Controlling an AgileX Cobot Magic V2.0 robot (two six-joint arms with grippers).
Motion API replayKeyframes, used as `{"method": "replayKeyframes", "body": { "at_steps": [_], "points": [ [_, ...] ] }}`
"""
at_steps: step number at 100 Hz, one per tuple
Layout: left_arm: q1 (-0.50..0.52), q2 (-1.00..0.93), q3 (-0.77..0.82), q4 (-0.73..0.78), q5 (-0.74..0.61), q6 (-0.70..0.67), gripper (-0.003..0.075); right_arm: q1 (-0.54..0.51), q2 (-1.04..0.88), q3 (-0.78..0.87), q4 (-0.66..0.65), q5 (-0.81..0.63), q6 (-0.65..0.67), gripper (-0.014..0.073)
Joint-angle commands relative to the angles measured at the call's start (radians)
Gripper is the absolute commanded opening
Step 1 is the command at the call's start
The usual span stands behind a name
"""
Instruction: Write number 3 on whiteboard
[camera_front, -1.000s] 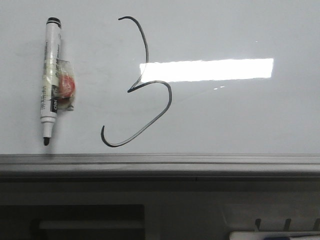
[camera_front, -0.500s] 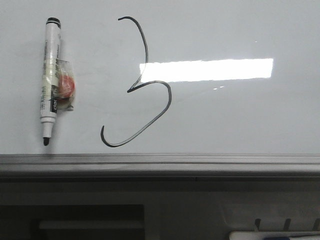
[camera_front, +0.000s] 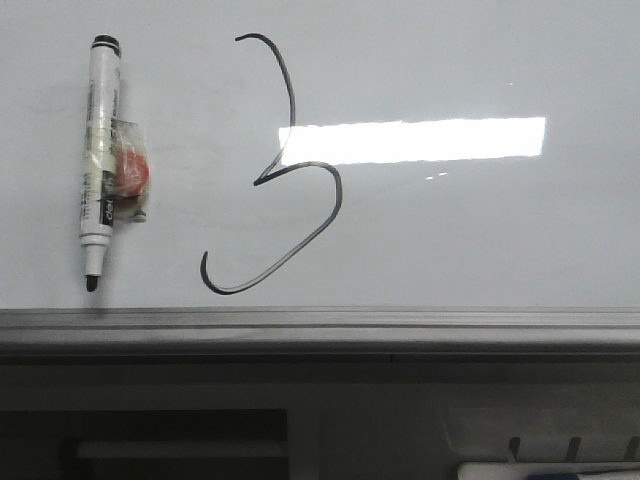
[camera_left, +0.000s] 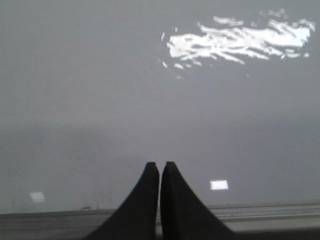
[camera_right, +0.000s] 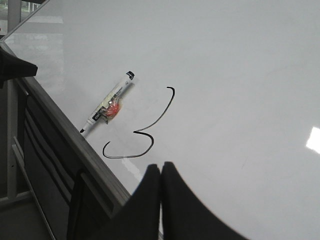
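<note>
You have the 3 (camera_front: 275, 165) on the whiteboard (camera_front: 480, 230), left of centre in the front view. Thin black line, drawn by hand. Top hook starts at 12 o'clock, curves down to a pointed middle at 9 o'clock, then a long tail sweeps down to 7 o'clock and hooks up at its end. The tail end sits just above the grey frame (camera_front: 320, 325) along the board's near edge.

A bright rectangular glare (camera_front: 415, 140) lies at 3 o'clock from the 3, its left end touching the upper curve.

At 9 o'clock from the 3 you see the marker (camera_front: 100, 165), near it but apart. White barrel, black cap end at 12 o'clock, dark tip at 6 o'clock. The 3 stands taller than it. A clear wrap with a red-orange blob (camera_front: 130, 180) sits against the barrel's right side, about halfway down.

From the right wrist you get the 3 (camera_right: 145, 130) and marker (camera_right: 107, 110) together, both well ahead of the right gripper (camera_right: 161, 170). Its jaws are closed together, nothing between them.

The left gripper (camera_left: 160, 167) hangs over bare board, jaws pressed together, empty. Broken glare (camera_left: 240, 40) shows on the board beyond it.
</note>
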Motion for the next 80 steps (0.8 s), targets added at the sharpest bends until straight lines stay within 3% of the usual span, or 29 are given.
{"method": "replayKeyframes", "body": {
  "at_steps": [1,9,80],
  "points": [
    [0.003,-0.025,0.011,-0.025,-0.025,-0.01,-0.0021,-0.005,0.012,-0.022,-0.023,-0.072,0.002,-0.0041],
    [0.003,-0.025,0.011,-0.025,0.053,-0.01,-0.0021,-0.005,0.012,-0.022,-0.023,-0.072,0.002,-0.0041],
    [0.003,-0.023,0.011,-0.025,0.044,-0.01,-0.0021,-0.005,0.012,-0.022,-0.023,-0.072,0.002,-0.0041]
  ]
}}
